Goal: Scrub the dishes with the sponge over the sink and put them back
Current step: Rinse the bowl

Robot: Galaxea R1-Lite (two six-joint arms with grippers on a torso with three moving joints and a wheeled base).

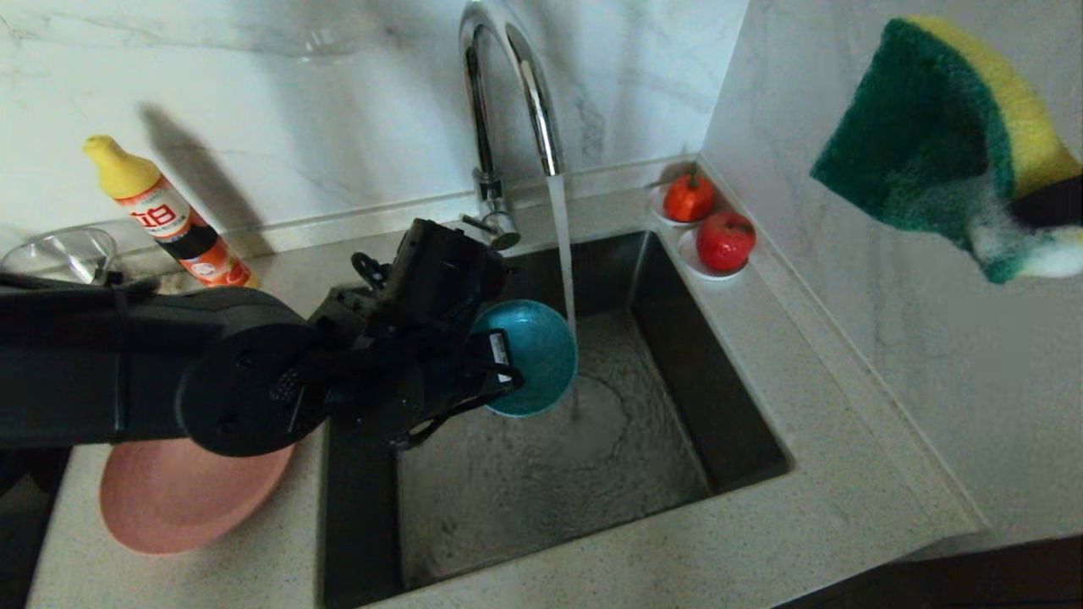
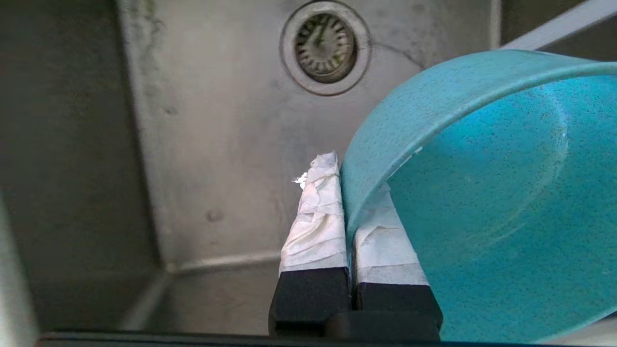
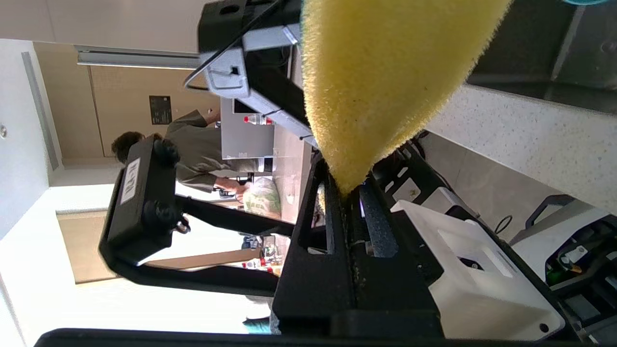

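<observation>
While head view hides it, left claw pinches bowl rim.

Right gripper pinched tight on yellow foam of sponge. Speckled counter edge beside it. Person in olive top bent over far desk.

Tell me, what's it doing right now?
Left gripper shut on teal bowl beside running water over sink. Right gripper holds sponge high. Nothing blocking.
</observation>
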